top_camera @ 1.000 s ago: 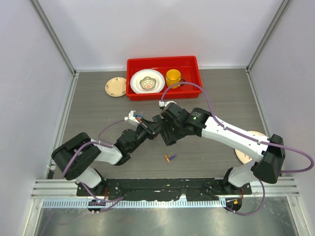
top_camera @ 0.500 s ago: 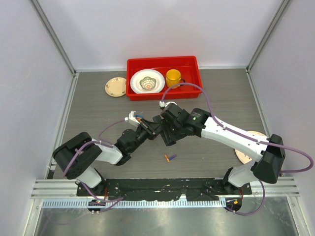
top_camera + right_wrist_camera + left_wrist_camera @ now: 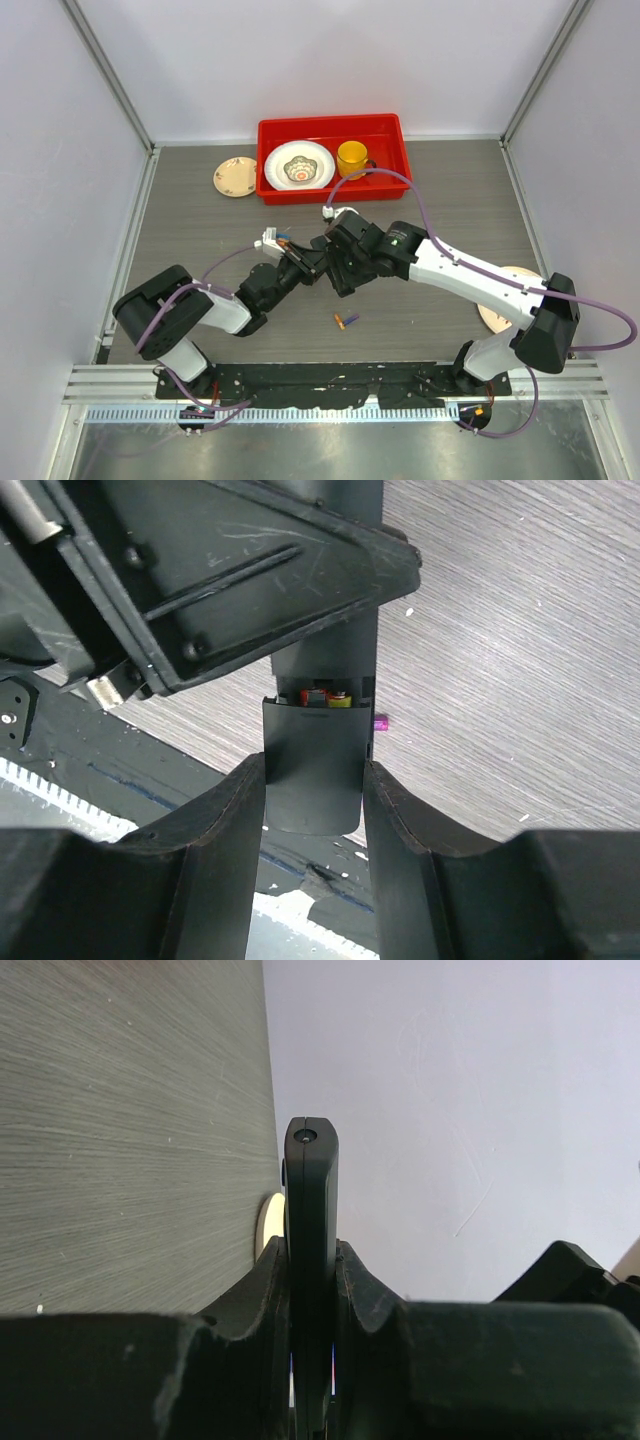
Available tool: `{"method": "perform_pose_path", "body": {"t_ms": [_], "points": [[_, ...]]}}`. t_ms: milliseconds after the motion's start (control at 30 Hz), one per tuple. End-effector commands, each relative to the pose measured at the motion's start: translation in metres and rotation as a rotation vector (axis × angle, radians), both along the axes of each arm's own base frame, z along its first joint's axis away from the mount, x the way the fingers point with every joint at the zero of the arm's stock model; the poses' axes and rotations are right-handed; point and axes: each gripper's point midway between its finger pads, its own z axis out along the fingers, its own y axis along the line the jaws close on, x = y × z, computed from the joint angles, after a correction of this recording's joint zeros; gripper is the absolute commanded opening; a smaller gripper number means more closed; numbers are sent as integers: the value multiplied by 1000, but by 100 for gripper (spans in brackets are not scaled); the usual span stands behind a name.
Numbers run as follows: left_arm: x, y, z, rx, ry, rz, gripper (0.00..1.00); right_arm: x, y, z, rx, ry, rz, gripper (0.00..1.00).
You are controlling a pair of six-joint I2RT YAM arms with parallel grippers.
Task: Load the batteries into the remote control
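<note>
Top view: the left gripper (image 3: 308, 260) and right gripper (image 3: 336, 268) are met nose to nose over the middle of the table (image 3: 200, 230), nearer than the red tray (image 3: 395, 150); what lies between them cannot be told apart from the black fingers here. Two loose batteries (image 3: 346, 320) are seen on the table just nearer than the grippers, touching each other. Left wrist view: the remote control (image 3: 312, 1190) is seen edge-on, standing out past the fingers (image 3: 262, 1295), which are pressed tight against both of its faces, off the table. Right wrist view: the remote's lower end is clasped on its two long edges by the half-closed right fingers (image 3: 235, 820). Seated batteries (image 3: 325, 696), red and yellow, are visible in the open compartment above the dark cover. A purple battery (image 3: 381, 721) is noted on the table beside the remote.
</note>
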Motion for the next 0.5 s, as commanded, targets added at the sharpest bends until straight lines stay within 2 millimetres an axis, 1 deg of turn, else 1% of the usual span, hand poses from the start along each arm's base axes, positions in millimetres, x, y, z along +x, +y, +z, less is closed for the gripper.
{"method": "perform_pose_path", "body": {"t_ms": [0, 267, 467], "points": [[3, 1, 20, -72, -41, 20, 0, 1, 8, 22, 87, -47, -2, 1], [3, 0, 23, -81, -45, 18, 0, 0, 5, 14, 62, -41, -3, 1], [2, 1, 22, -78, -44, 18, 0, 2, -5, 10, 15, -52, -18, 1]]}}
